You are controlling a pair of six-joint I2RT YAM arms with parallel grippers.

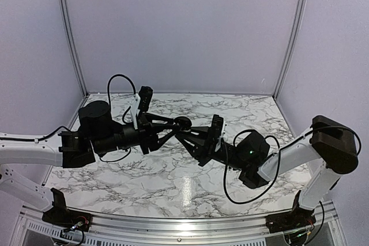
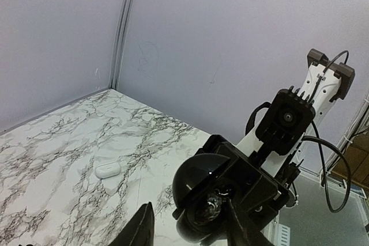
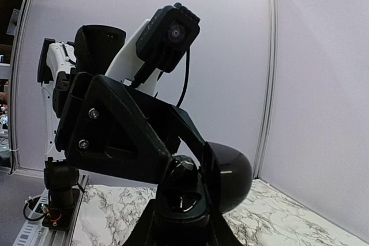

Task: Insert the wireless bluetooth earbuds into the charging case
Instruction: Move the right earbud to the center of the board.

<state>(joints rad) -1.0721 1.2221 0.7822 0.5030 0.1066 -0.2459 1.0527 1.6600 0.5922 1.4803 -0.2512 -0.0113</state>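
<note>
**A:** Where is the black case (image 3: 228, 171) sitting?

**B:** It is hanging in the air over the middle of the marble table (image 1: 173, 182) with its domed lid tipped open. The right pincer (image 3: 181, 217) is gripping it, jaws closed on the body and the lid left free.

**A:** And the left pincer (image 2: 190, 223)?

**B:** It is standing open. Its two fingers (image 2: 142, 230) are spreading to either side of the case, and the left one is staying clear of it. I cannot tell whether the other is touching. The bottom edge of that view is cutting both fingers off.

**A:** Are you seeing the earbuds?

**B:** Not with any certainty. Something small and shiny (image 2: 212, 203) is glinting inside the open mouth, but it is too dark to tell what. From overhead, the two pincers are covering only part of the case.

**A:** Is any writing showing?

**B:** Nothing is reading clearly at this size.

**A:** Is anything else lying about?

**B:** A white case (image 2: 108, 169) is lying flat on the marble, well apart from the black one and toward the back corner.
</note>
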